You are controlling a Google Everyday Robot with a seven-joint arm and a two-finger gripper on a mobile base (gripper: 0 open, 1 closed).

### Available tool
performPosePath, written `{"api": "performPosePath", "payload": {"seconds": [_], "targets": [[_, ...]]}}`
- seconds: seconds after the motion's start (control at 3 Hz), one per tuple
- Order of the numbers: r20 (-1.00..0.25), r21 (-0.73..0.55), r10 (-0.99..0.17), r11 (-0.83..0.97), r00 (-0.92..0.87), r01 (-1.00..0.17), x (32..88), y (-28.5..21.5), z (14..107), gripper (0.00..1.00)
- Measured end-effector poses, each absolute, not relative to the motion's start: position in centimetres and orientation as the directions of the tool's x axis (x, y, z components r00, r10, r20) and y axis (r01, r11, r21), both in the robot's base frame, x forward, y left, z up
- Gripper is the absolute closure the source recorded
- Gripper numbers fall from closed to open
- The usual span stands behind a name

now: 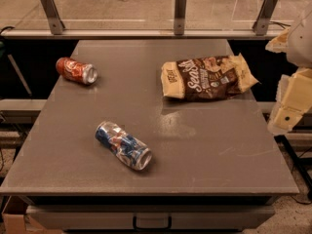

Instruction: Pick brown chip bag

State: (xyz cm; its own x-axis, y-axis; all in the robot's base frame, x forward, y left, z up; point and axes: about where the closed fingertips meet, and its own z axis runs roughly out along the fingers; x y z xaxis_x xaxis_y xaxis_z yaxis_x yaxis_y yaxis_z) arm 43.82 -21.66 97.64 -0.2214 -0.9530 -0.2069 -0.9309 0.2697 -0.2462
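Observation:
The brown chip bag [208, 77] lies flat on the grey table [195, 145], at the back right, with cream-tan ends and white script lettering facing up. My gripper [288, 112] hangs at the right edge of the view, beyond the table's right side, to the right of the bag and a little nearer the front. It is apart from the bag and holds nothing that I can see.
A red can [76, 70] lies on its side at the back left. A blue-and-silver can [123, 145] lies on its side at the front left of centre. A railing with metal posts [180, 11] runs behind the table.

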Motion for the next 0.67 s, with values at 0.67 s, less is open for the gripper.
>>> {"api": "performPosePath", "payload": {"seconds": [0.67], "targets": [[-0.227,-0.254,-0.951,0.267,-0.211,-0.930,44.61,-22.01,97.50,0.00]]}}
